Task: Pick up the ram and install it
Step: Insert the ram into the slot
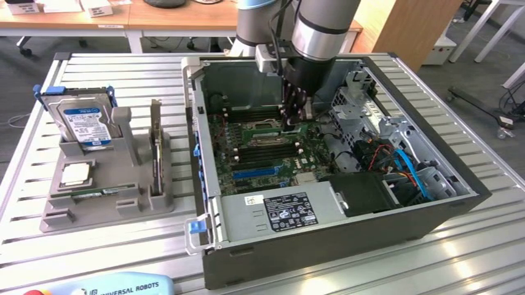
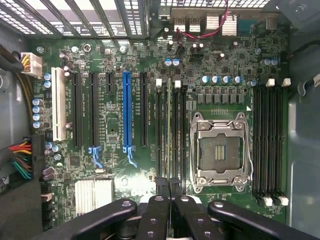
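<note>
Gripping the ram [image 2: 169,135] edge-on, the nearly closed gripper [image 2: 169,187] hangs over slots [image 2: 181,135], two o'clock of the socket [image 1: 262,134] in the exterior view.

The arm [image 1: 325,31] stood vertical, wrist pointing straight down. The gripper [image 1: 293,121] sat low, its fingers [image 2: 162,192] drawn closely together and parallel.

The Universal Robots arm [image 1: 324,31] is a thick, brushed silver-grey cylinder above a black collar, with a pale grey box [image 1: 269,59] at the wrist, a thin dark cable [image 1: 279,24] alongside, and a black gripper [image 1: 294,123] whose rounded link bars [image 2: 100,220] carry shiny round-headed pivot screws [image 2: 126,204].
</note>
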Motion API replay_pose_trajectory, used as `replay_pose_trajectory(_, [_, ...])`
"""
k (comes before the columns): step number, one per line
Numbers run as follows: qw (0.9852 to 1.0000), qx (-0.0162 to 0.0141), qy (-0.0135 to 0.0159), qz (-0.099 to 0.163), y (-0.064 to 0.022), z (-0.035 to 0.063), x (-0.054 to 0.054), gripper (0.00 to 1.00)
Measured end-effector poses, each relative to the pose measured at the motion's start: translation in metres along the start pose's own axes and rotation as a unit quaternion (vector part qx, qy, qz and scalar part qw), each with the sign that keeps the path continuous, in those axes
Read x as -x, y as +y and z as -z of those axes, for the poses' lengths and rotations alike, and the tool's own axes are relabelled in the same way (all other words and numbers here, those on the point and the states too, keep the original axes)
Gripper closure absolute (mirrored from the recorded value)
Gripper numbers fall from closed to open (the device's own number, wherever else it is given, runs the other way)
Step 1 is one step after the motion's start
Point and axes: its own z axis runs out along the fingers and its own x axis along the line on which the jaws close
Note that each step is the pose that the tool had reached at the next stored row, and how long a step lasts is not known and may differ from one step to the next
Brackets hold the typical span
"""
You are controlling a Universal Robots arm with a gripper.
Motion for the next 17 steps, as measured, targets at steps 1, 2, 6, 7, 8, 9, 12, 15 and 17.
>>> replay_pose_trajectory(1, [1.0, 0.0001, 0.0002, 0.0, 0.0, -0.0005, 0.0, 0.89])
replay_pose_trajectory(2, [1.0, 0.0001, 0.0002, 0.0, 0.0, -0.0011, 0.0, 0.89])
replay_pose_trajectory(6, [1.0, 0.0001, 0.0002, 0.0, -0.0001, -0.0041, 0.0, 0.89])
replay_pose_trajectory(7, [1.0, 0.0001, 0.0002, 0.0, -0.0001, -0.0049, 0.0, 0.89])
replay_pose_trajectory(8, [1.0, 0.0001, 0.0002, 0.0, -0.0002, -0.0058, 0.0, 0.89])
replay_pose_trajectory(9, [1.0, 0.0001, 0.0002, 0.0, -0.0002, -0.0066, 0.0, 0.89])
replay_pose_trajectory(12, [1.0, 0.0001, 0.0002, 0.0, -0.0003, -0.0088, 0.0, 0.89])
replay_pose_trajectory(15, [1.0, 0.0001, 0.0003, 0.0, -0.0003, -0.0106, 0.0, 0.89])
replay_pose_trajectory(17, [1.0, 0.0001, 0.0002, 0.0, -0.0003, -0.0118, 0.0, 0.89])
